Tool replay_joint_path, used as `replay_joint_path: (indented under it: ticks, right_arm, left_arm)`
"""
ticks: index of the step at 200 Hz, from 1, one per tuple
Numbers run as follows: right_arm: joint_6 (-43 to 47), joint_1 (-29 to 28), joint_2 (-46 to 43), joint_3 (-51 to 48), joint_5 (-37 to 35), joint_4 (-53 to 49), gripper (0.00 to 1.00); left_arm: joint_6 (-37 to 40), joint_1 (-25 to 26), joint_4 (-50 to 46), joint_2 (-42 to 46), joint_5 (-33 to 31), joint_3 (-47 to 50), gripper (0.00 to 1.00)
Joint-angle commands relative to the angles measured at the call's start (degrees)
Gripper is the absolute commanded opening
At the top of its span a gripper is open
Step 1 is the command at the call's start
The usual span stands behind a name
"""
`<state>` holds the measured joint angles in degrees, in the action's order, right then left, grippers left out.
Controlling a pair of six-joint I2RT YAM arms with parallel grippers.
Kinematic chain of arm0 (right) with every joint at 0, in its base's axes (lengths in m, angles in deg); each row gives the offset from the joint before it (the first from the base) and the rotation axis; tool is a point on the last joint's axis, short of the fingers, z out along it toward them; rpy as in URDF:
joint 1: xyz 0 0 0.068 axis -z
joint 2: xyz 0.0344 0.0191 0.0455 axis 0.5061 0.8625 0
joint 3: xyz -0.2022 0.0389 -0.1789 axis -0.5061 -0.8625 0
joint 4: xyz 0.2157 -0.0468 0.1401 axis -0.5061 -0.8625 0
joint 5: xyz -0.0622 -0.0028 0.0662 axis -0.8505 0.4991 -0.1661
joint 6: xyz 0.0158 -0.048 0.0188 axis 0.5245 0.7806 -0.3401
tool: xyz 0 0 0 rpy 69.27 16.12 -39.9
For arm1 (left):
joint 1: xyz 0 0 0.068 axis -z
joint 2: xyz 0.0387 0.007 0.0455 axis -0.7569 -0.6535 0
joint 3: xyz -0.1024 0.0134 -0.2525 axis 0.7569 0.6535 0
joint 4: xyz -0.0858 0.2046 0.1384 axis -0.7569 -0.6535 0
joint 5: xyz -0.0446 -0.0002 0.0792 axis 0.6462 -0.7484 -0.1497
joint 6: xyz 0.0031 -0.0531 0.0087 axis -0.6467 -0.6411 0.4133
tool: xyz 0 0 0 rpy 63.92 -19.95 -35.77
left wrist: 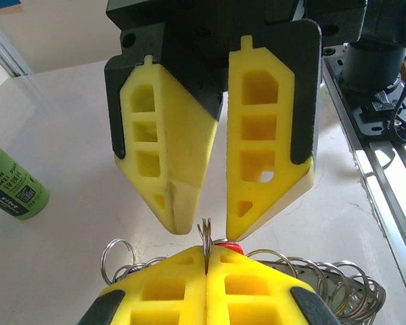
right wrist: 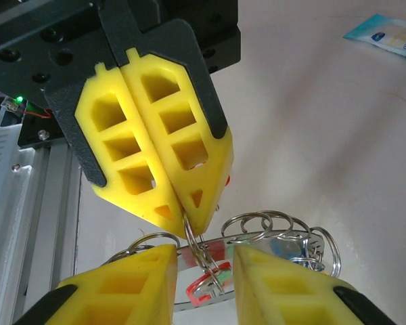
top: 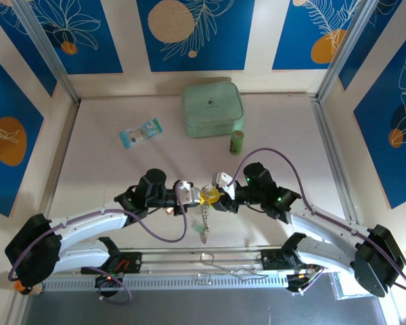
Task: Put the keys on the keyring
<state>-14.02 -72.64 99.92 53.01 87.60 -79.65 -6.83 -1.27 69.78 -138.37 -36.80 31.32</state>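
Two hands meet at the keyring (right wrist: 271,220), a long silvery strip strung with small rings, near the front edge of the table (top: 108,169) and midway between the arms. The left hand (right wrist: 189,223) is pinched tight on a thin wire loop of the keyring, probably to steady and present it. The right hand (left wrist: 208,227) faces it tip to tip, fingers partly apart and gripping nothing, seemingly placed to work a key on. Small rings (right wrist: 206,288) bunch beneath the hands, something red showing; whether any key is threaded cannot be told. A green bottle (top: 237,141) and a mint case (top: 212,109) stand close together behind.
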Motion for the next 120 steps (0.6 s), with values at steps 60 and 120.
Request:
replay_joint_path:
  ticks: [60,120]
  right_arm:
    - [-0.1,0.3,2.2,1.7,3.7,1.8,0.15]
    - [3.0,0.3,2.2,4.4,3.8,-3.7,0.00]
  left_arm:
    - [-1.3,-0.1,3.9,0.0,1.8,0.5,0.00]
    - [0.7,-0.1,-0.4,0.3,-0.4,-0.8,0.19]
